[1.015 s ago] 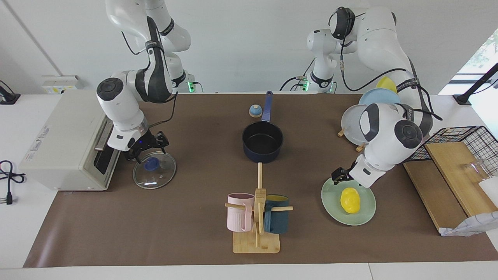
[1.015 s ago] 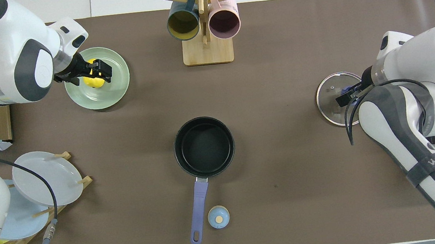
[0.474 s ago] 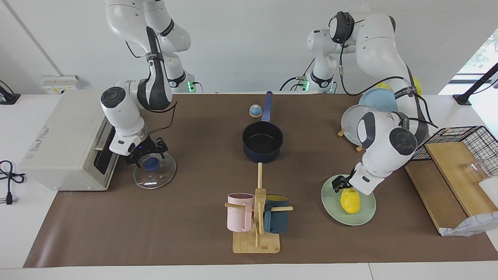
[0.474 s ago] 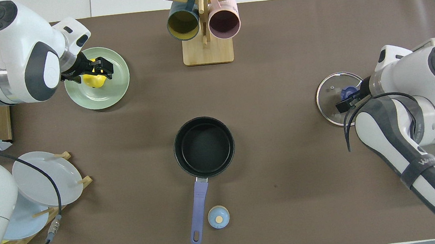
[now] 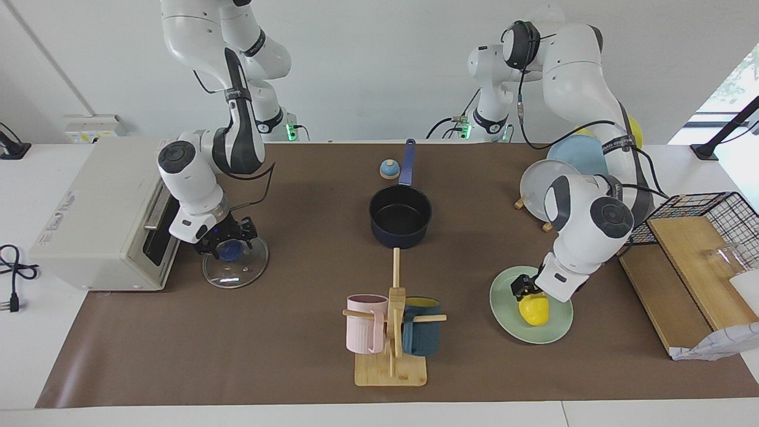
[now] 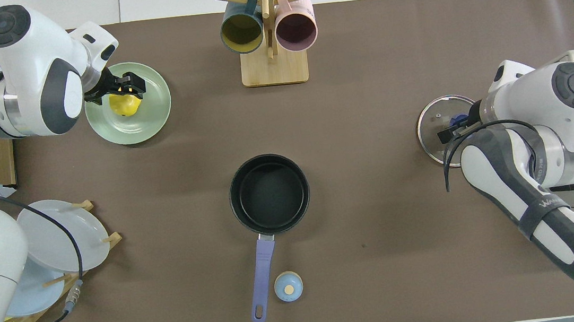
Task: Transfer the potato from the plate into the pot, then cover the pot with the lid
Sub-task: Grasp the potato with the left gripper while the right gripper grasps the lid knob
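A brown mat (image 5: 296, 332) covers the table in front of the white wall, and I work over it with two arms. My left gripper (image 5: 524, 289) (image 6: 125, 85) is low over the mint-green plate (image 5: 554, 329) (image 6: 152, 124) at the left arm's end of the table, its fingers set on either side of the top of the potato (image 5: 535, 311) (image 6: 124, 105), which sits on the plate; I cannot tell whether they have closed on it. My right gripper (image 5: 228, 244) (image 6: 452, 130) is down at the blue knob of the lid (image 5: 237, 274) (image 6: 430, 127), which lies flat on the mat beside the toaster oven (image 5: 95, 219) at the right arm's end; whether those fingers pinch the knob I cannot tell either. The pot (image 5: 400, 216) (image 6: 269, 194) stands in the middle of the table, open, black inside with nothing in it, its long handle pointing toward my bases. A small blue-and-tan bell (image 5: 389, 169) (image 6: 288, 286) sits just beside that handle. A wooden mug rack (image 5: 391, 356) (image 6: 273, 61) with a pink and a dark teal mug stands farther from me than the pot. A rack of plates (image 5: 548, 184) (image 6: 50, 244) stands nearer to me than the green plate.
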